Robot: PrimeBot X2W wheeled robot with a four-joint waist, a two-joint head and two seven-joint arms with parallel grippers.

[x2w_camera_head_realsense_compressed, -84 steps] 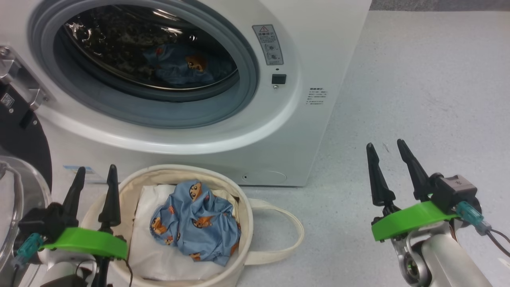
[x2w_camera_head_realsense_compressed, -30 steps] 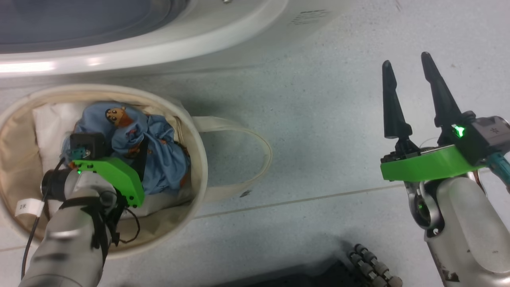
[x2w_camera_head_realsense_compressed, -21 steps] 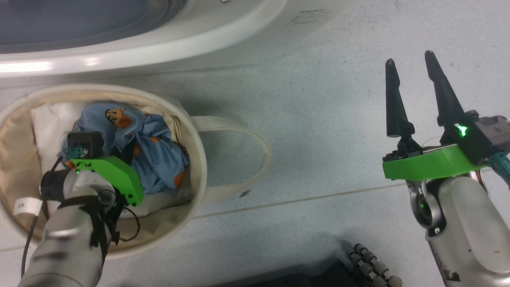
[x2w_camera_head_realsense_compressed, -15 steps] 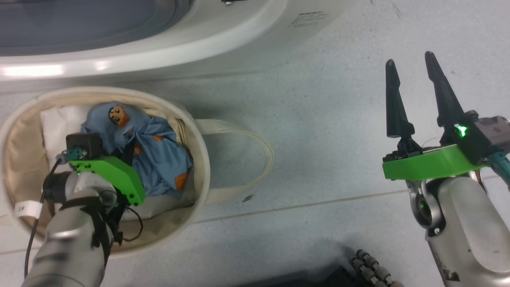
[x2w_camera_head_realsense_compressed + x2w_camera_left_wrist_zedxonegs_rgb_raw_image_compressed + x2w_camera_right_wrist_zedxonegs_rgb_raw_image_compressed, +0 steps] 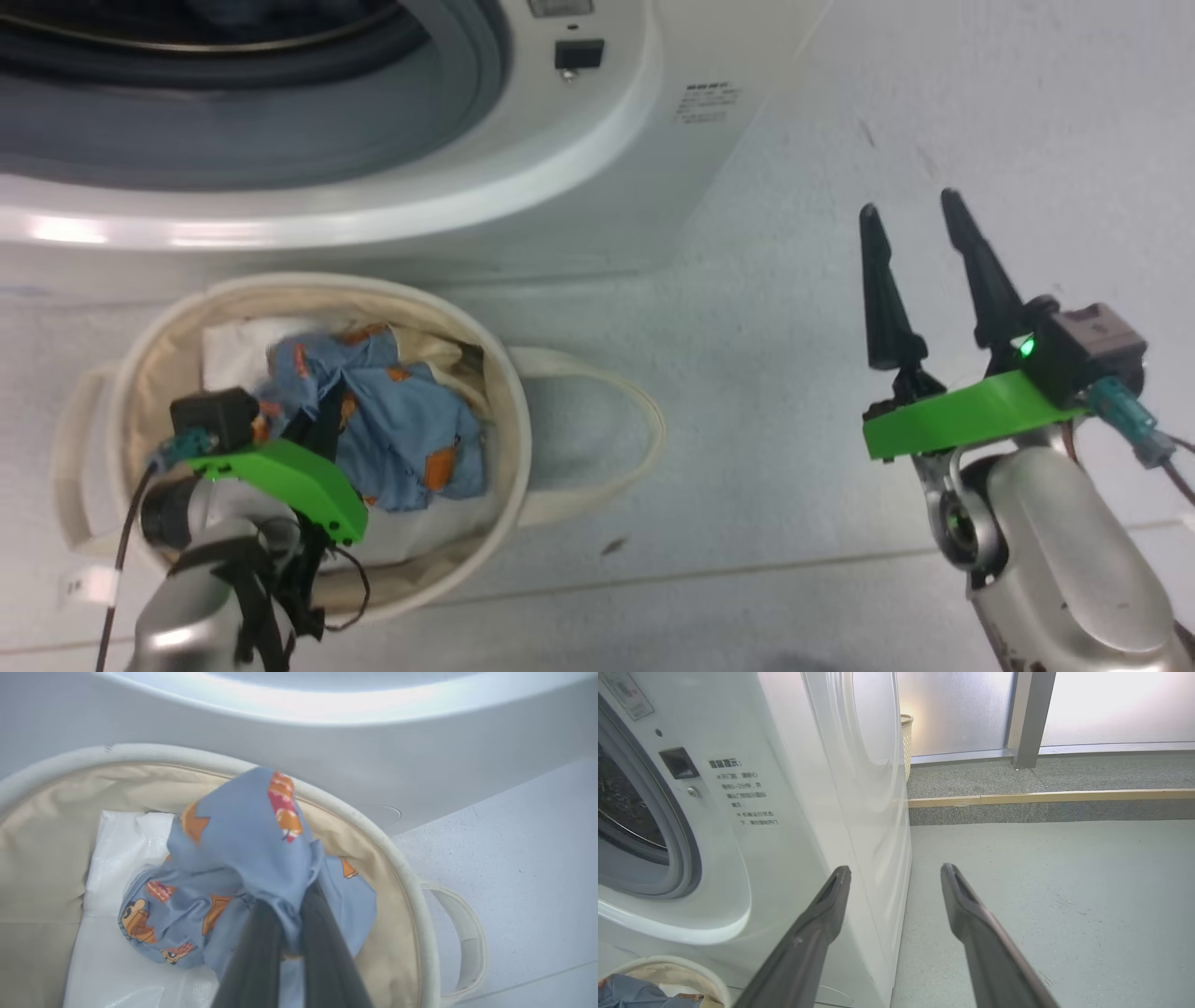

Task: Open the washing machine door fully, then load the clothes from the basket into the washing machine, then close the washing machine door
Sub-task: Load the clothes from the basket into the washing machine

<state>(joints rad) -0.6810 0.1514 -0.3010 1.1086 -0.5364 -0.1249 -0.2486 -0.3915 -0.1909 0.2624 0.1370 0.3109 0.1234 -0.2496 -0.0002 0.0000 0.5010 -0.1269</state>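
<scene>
The cream basket (image 5: pixel 509 401) stands on the floor just before the white washing machine (image 5: pixel 579 187), whose grey-rimmed drum mouth is uncovered. The washing machine door is out of view. My left gripper (image 5: pixel 322 411) reaches down into the basket. In the left wrist view it (image 5: pixel 294 914) is shut on a bunch of the light blue printed clothes (image 5: pixel 243 858), which rises above the basket's rim (image 5: pixel 411 896). The rest of the garment (image 5: pixel 401 429) hangs down onto a white cloth (image 5: pixel 233 341). My right gripper (image 5: pixel 920 215) is open, off to the right over bare floor with nothing between its fingers (image 5: pixel 822 914).
The basket's strap handle (image 5: pixel 644 439) loops out to the right on the floor. In the right wrist view a woven bin (image 5: pixel 906 742) stands behind the washer's corner (image 5: pixel 887 812), and a low step with a wooden edge (image 5: pixel 1041 797) runs along frosted windows.
The left gripper has closed on the blue garment and drawn a bunch of it upward. The head camera has tilted up, bringing more of the washer into view. The right gripper stays open.
</scene>
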